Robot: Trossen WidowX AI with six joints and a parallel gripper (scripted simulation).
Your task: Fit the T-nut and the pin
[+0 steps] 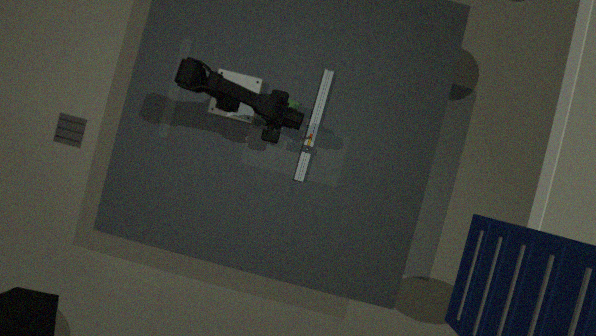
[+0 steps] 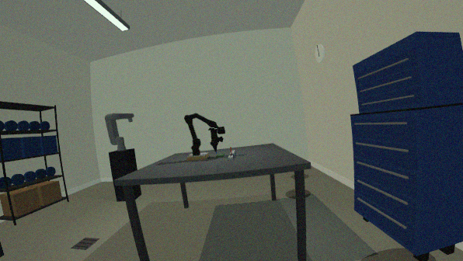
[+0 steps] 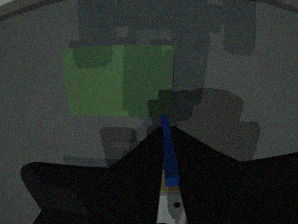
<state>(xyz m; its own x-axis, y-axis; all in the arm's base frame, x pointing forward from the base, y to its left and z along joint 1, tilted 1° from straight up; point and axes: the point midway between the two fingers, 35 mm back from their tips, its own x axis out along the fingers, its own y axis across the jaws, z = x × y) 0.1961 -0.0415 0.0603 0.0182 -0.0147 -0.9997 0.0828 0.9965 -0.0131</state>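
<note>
End effector (image 2: pixel 216 151) (image 3: pixel 165 132) closed on the blue pin (image 3: pixel 170 150) — in the wrist view the green tray (image 1: pixel 294 104) (image 2: pixel 221 156) (image 3: pixel 95 82) lies toward eleven o'clock from it, on the bench (image 1: pixel 240 200) (image 2: pixel 217 171).

Top looks down from high; exterior faces the table side-on, farther back; wrist looks tableward close-up
</note>
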